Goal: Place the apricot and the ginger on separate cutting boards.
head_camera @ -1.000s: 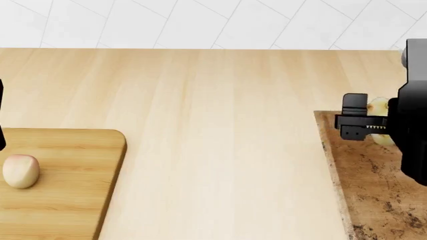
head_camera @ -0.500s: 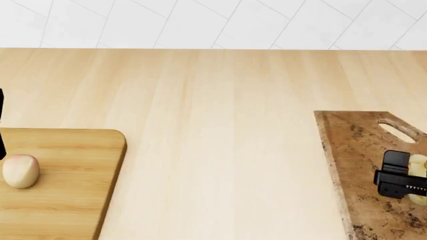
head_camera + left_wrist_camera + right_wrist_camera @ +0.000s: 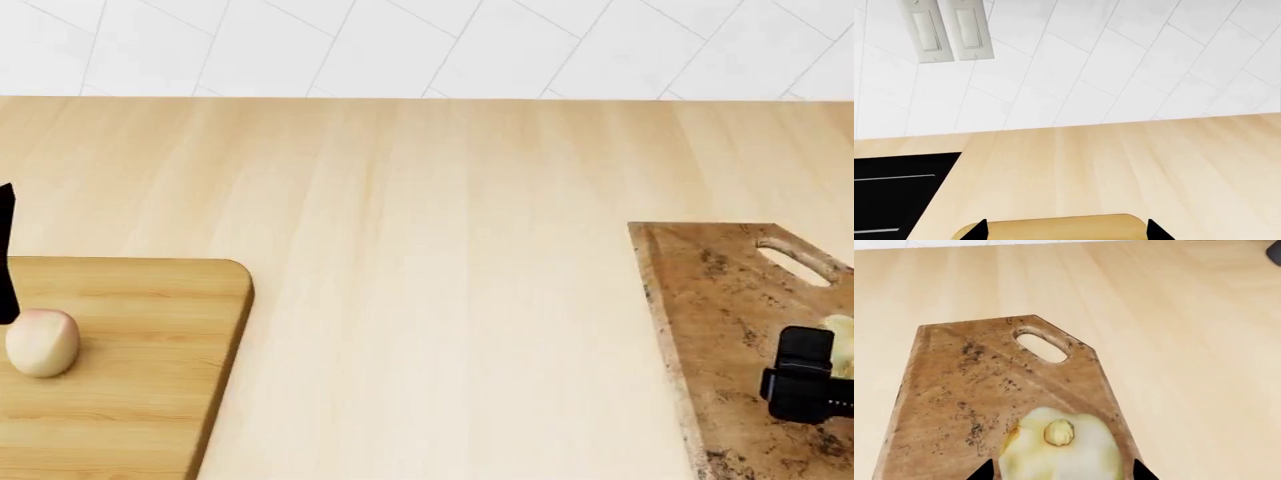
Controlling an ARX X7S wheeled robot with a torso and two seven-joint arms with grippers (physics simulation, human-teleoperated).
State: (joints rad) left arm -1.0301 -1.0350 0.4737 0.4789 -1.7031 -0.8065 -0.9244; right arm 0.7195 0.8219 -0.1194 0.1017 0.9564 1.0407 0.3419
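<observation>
At 8 o'clock, the apricot [image 3: 42,343] lies on the light wood cutting board [image 3: 147,350]. At 4 o'clock, the right gripper [image 3: 1062,471] pinches the ginger [image 3: 1061,450] over the speckled brown cutting board [image 3: 727,300]. The left gripper's [image 3: 1066,231] tips are spread.

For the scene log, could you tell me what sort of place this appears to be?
Probably a simulated kitchen: a wooden countertop against a white tiled wall, a black cooktop set into it, and cutting boards holding food.

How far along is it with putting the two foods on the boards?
Nearly finished. The apricot already sits on the light cutting board, with nothing gripping it. The right tool has the ginger between its fingertips, low over the speckled board. Whether it has let go isn't visible; releasing and pulling away is what's left.
</observation>
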